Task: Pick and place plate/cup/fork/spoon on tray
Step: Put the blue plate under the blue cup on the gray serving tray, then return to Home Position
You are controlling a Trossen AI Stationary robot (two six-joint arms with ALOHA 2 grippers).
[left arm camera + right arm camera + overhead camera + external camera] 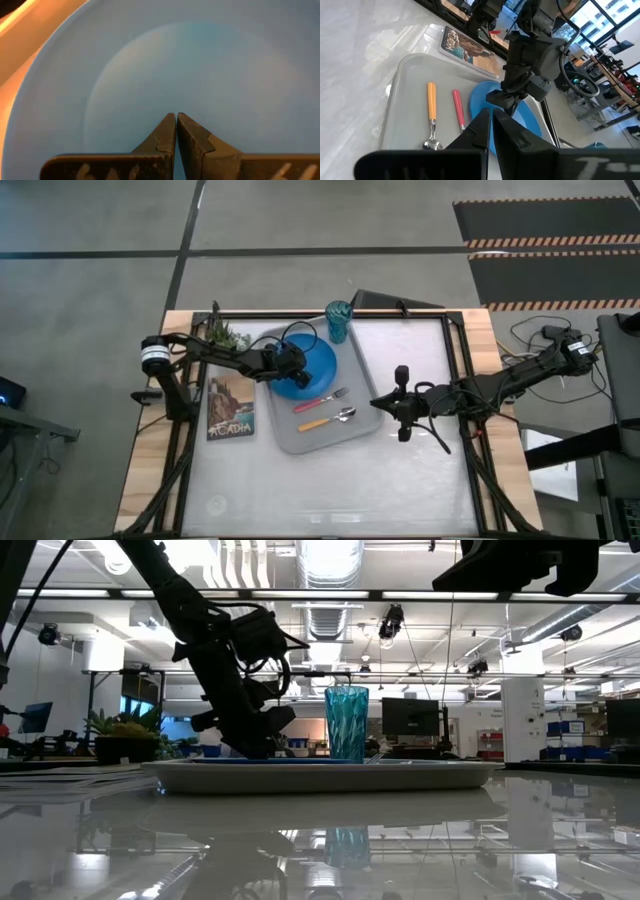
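Observation:
The grey tray (pixel 365 430) lies mid-table. The blue plate (pixel 318 358) lies flat in its far left part. The pink-handled fork (pixel 320 400) and the orange-handled spoon (pixel 328 420) lie side by side on the tray, nearer than the plate. The teal cup (pixel 338 320) stands upright at the tray's far edge; it also shows in the low view (pixel 346 723). My left gripper (pixel 176 116) is shut, pointing down over the plate's middle. My right gripper (pixel 385 405) is shut and empty, raised just right of the tray. My left gripper's shut fingertips (pixel 167 125) point down at the middle of the plate's flat top (pixel 175 100), slanting in from the table's left. The plate lies flat on the tray. I cannot tell whether the tips touch it or stand just above it.
A book with a picture cover (pixel 231 408) lies left of the tray. A potted plant (pixel 228 335) stands at the far left. Black frame rails (pixel 455 380) run along the table's sides. Bare table lies near and right of the tray.

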